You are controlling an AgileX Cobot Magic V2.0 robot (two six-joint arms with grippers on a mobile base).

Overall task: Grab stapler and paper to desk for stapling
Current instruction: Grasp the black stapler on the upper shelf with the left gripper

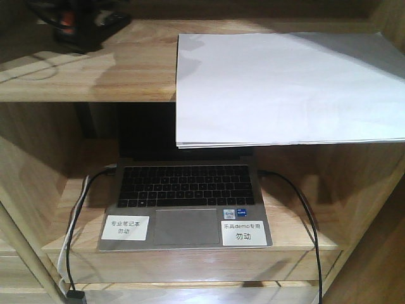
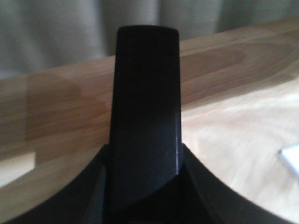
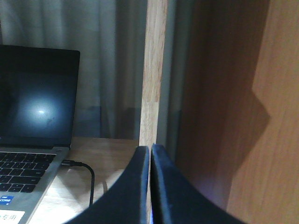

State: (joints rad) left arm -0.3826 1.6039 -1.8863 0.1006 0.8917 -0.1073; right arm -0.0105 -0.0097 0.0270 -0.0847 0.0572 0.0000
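Right gripper (image 3: 150, 154): black fingers pressed together, nothing between them, in front of a pale wooden upright (image 3: 154, 70). The open laptop (image 3: 32, 116) and its black cable (image 3: 86, 172) are near. Left gripper (image 2: 147, 70): black fingers closed on the broad black stapler; grained wood lies beneath it. Paper (image 1: 285, 88): flat white sheets on the upper shelf (image 1: 88, 69), long axis along the shelf front, near edge overhanging above the laptop. Stapler (image 1: 79, 28): black, held in the left gripper over the same shelf, well apart from the paper, heading unclear.
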